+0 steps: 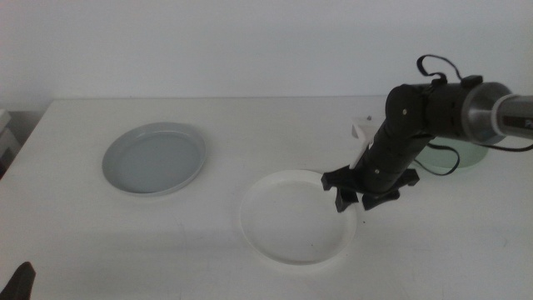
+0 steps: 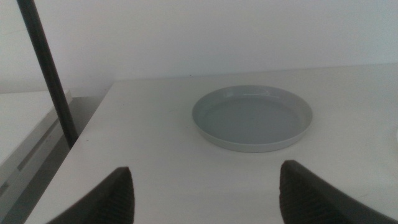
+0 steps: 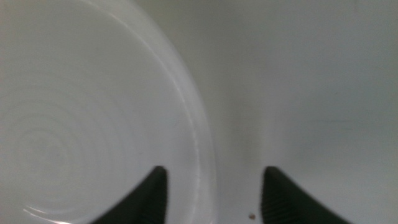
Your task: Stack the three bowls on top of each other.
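Observation:
The white bowl (image 1: 300, 218) lies at the table's front middle. My right gripper (image 1: 360, 200) hangs open just over its right rim. In the right wrist view the white bowl's (image 3: 74, 124) rim runs between the two jaws of the right gripper (image 3: 214, 193), one jaw over the inside and one outside. The grey-blue bowl (image 1: 154, 158) rests apart at the left, and it also shows in the left wrist view (image 2: 252, 117). Behind the right arm, only an edge of the mint green bowl (image 1: 466, 156) shows. My left gripper (image 2: 205, 193) waits open at the front left corner (image 1: 21, 282), holding nothing.
A small white piece is fixed to the right arm. A dark pole (image 2: 46, 68) rises beside the table's left edge. Bare table surface (image 1: 216, 125) lies between the grey-blue and white bowls.

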